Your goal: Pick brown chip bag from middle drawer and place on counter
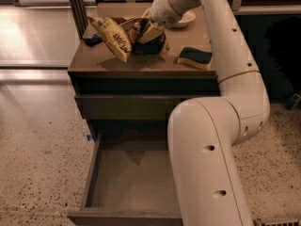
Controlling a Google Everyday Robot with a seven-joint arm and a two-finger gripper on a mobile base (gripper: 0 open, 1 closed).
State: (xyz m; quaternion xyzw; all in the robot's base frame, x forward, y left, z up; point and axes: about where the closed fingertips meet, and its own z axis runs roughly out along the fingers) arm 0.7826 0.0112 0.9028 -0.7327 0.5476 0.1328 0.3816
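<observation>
The brown chip bag (116,36) is tilted over the front left of the tan counter (141,64), its lower corner at or just above the surface. My gripper (146,32) reaches in from the right and is shut on the bag's right end. The middle drawer (127,182) is pulled open below, and its grey floor is bare. My arm's big white links cover the drawer's right side.
A green and yellow sponge (194,57) lies on the counter's right side. A white bowl (185,18) stands at the back right. A small black packet (92,40) lies at the left edge. A shut drawer front (122,106) is above the open drawer. Speckled floor surrounds the cabinet.
</observation>
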